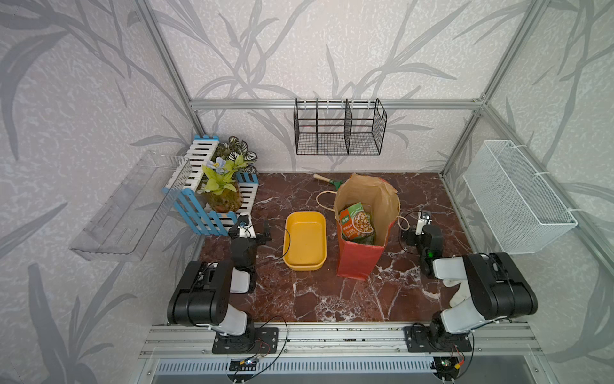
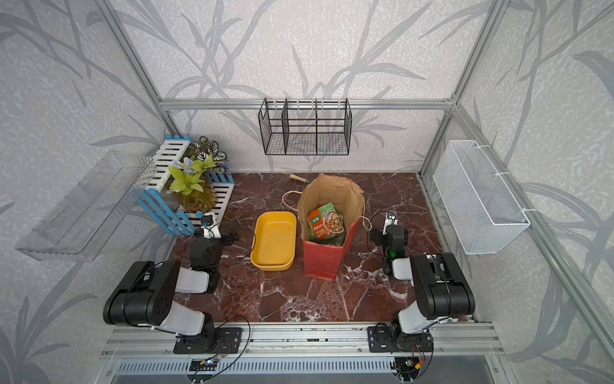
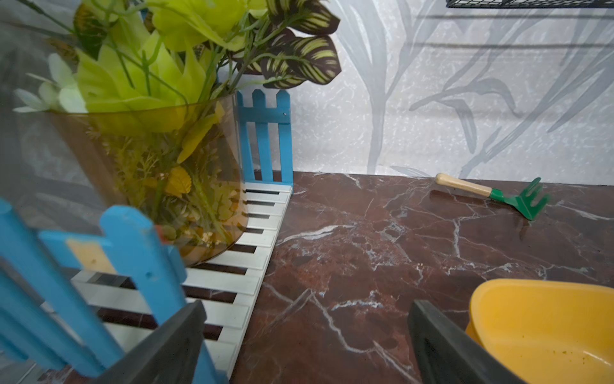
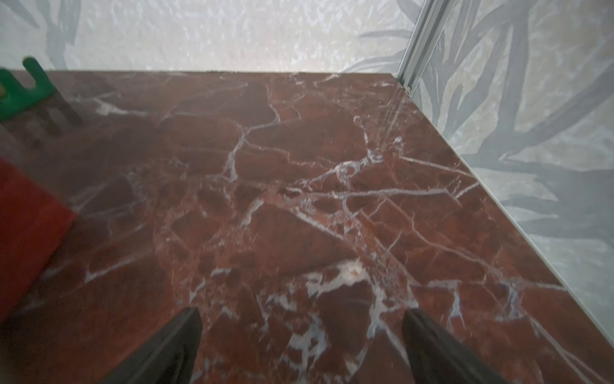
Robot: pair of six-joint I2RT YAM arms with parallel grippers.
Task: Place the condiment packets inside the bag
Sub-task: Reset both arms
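Both arms are folded low over the surface [image 1: 332, 299], the left end effector [image 3: 305, 306] and right end effector [image 4: 300, 312] spread wide and empty on either side of the upright bag [image 1: 358, 262], which holds the condiment packets [image 1: 357, 222], with the yellow tray [image 1: 305, 242] between the left one and the bag.

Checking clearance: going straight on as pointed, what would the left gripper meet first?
For the left gripper, the midline looks free to the back wall, but one finger may clip the blue fence first; depth unclear.
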